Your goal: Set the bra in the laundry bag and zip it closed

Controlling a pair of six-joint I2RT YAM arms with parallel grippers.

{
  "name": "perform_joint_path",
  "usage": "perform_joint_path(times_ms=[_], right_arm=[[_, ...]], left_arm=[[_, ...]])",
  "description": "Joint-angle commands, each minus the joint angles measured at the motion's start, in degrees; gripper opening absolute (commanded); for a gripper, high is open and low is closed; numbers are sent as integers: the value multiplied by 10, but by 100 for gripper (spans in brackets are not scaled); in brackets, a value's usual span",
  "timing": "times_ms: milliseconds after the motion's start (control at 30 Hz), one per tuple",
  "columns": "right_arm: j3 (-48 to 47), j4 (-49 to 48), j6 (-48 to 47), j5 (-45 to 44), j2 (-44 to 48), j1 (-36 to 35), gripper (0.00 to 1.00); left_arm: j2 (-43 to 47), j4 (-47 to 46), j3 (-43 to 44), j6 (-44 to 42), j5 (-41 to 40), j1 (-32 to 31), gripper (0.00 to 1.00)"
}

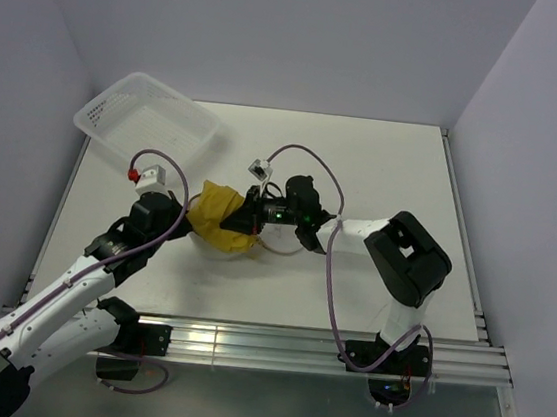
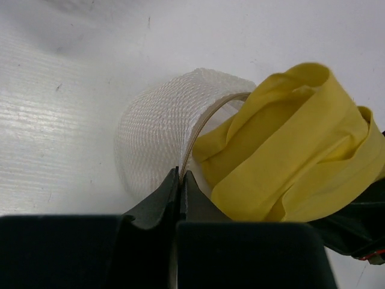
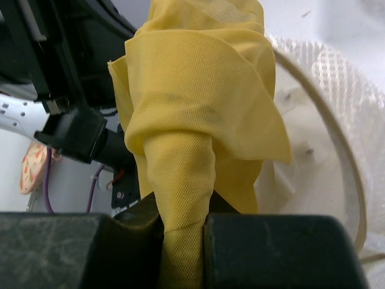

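The yellow mesh bra (image 1: 219,218) lies bunched at the mouth of the white mesh laundry bag (image 2: 157,127), which my left gripper holds up by its rim above the table. My left gripper (image 2: 181,173) is shut on the bag's thin tan hoop rim (image 2: 207,118), with the bra (image 2: 289,153) just right of it. My right gripper (image 3: 183,208) is shut on a fold of the bra (image 3: 198,102) and holds it in front of the bag's opening (image 3: 328,150). In the top view the left gripper (image 1: 187,220) and right gripper (image 1: 248,220) meet at the bra from either side, and the bag is mostly hidden.
A white perforated plastic basket (image 1: 148,119) stands tilted at the table's far left corner. The left arm (image 3: 72,132) shows close behind the bra in the right wrist view. Purple cables loop over both arms.
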State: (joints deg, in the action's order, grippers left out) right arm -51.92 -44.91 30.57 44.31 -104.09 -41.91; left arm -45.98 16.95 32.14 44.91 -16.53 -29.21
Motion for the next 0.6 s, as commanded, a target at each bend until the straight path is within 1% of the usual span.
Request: perform_joint_path(times_ms=[0, 100, 167, 300, 333, 400, 567], right_arm=[[9, -34, -18, 20, 48, -1, 0], [4, -19, -25, 54, 49, -1, 0], [-12, 16, -29, 60, 41, -1, 0], [-48, 91, -53, 17, 0, -2, 0], [-67, 132, -59, 4, -8, -2, 0], [-85, 169, -79, -25, -25, -3, 0], [-104, 205, -84, -77, -30, -2, 0]], left_arm=[[-3, -36, -3, 8, 10, 2, 0], [0, -39, -2, 7, 10, 2, 0], [9, -42, -3, 4, 16, 2, 0], [30, -66, -19, 0, 32, 2, 0], [33, -68, -20, -2, 34, 2, 0], [41, -70, -20, -4, 40, 3, 0], [63, -82, -25, -10, 51, 2, 0]])
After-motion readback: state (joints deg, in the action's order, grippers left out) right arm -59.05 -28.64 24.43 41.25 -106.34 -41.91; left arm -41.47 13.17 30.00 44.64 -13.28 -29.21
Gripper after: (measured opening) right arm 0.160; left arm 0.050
